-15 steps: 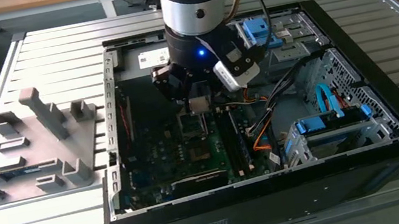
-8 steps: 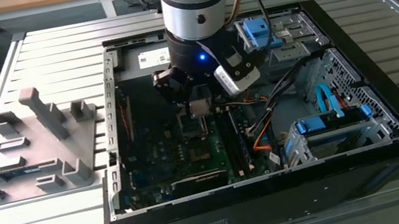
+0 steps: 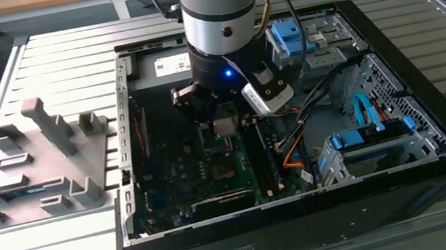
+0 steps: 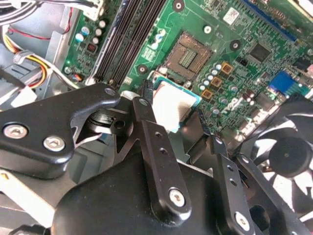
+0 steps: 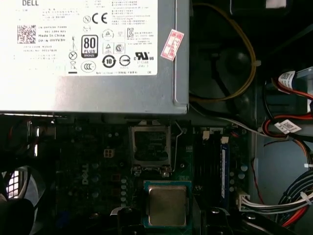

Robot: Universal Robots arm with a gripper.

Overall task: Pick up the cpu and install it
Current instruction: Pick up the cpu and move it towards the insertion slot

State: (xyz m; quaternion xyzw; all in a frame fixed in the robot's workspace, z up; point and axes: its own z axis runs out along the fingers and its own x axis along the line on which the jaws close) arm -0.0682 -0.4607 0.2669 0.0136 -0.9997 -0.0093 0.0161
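The gripper (image 4: 172,115) gripped the cpu (image 4: 175,102) (metal top showing) above the motherboard (image 4: 244,73), near its open socket (image 4: 187,55).

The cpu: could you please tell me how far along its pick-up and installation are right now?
Done: the cpu is picked up, clamped in the gripper. In hand: it hangs over the motherboard inside the open computer case, close beside the socket in the first wrist view. Left: the socket is open and empty, so the cpu is not yet seated.
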